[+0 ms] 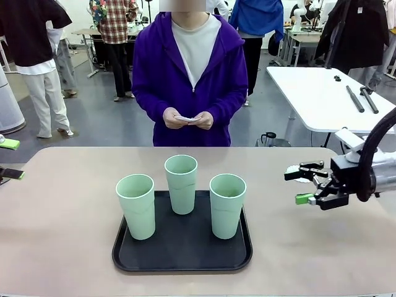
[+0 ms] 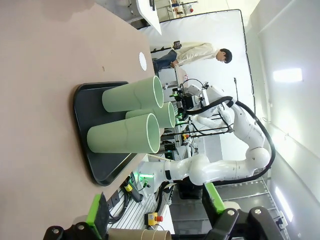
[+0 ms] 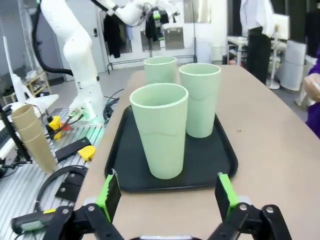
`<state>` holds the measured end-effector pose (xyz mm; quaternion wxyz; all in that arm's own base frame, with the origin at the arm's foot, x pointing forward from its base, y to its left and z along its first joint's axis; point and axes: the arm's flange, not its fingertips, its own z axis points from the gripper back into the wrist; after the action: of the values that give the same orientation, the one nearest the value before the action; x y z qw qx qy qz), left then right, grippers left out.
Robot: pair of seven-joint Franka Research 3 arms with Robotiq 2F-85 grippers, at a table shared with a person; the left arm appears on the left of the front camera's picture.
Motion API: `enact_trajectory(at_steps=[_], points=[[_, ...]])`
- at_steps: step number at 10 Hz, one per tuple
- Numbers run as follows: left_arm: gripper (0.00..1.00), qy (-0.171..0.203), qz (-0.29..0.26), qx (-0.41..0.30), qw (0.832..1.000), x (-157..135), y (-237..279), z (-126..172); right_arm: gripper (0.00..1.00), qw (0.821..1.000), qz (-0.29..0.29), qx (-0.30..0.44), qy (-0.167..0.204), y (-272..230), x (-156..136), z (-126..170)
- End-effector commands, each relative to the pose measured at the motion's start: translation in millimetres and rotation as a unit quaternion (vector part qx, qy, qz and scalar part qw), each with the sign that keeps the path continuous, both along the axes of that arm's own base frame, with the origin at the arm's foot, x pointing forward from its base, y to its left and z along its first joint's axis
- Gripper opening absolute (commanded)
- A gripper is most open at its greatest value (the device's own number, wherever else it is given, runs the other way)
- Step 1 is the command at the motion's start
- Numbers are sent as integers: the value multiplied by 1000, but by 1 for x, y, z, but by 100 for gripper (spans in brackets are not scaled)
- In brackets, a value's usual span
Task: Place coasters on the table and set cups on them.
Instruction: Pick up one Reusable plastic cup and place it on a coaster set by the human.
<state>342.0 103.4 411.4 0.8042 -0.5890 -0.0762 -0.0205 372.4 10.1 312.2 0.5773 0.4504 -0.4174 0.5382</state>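
Three pale green cups (image 1: 136,204) (image 1: 181,182) (image 1: 227,204) stand upright on a black tray (image 1: 182,260) in the middle of the tan table (image 1: 62,235). One white coaster (image 2: 142,61) lies flat on the table to the right of the tray, partly hidden behind my right gripper (image 1: 306,185). That gripper hovers low beside the tray, open and holding nothing, and its pads (image 3: 110,192) face the nearest cup (image 3: 161,130). At the table's left edge my left gripper (image 1: 11,159) is open and holds nothing. The person's hands hold white coasters (image 1: 187,117) at waist height.
The person stands at the table's far side. A white table (image 1: 322,93) with black tools is behind on the right. Bare tabletop lies left, right and in front of the tray. Off the table's near side are cables and paper cups (image 3: 30,135).
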Motion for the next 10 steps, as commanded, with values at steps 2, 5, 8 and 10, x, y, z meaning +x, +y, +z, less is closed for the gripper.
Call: enact_trajectory(at_steps=[2,5,8,10], points=[[100,-9,0,-8,1000,1,0,1,100,1000,7,1,2,-5,-4,12],[100,-9,0,-8,1000,1,0,1,100,1000,7,1,2,-5,-4,12],[100,-9,0,-8,1000,1,0,1,100,1000,20,15,1,9,3,-3],[100,-9,0,-8,1000,1,0,1,100,998,36,42,-4,28,2,-19]])
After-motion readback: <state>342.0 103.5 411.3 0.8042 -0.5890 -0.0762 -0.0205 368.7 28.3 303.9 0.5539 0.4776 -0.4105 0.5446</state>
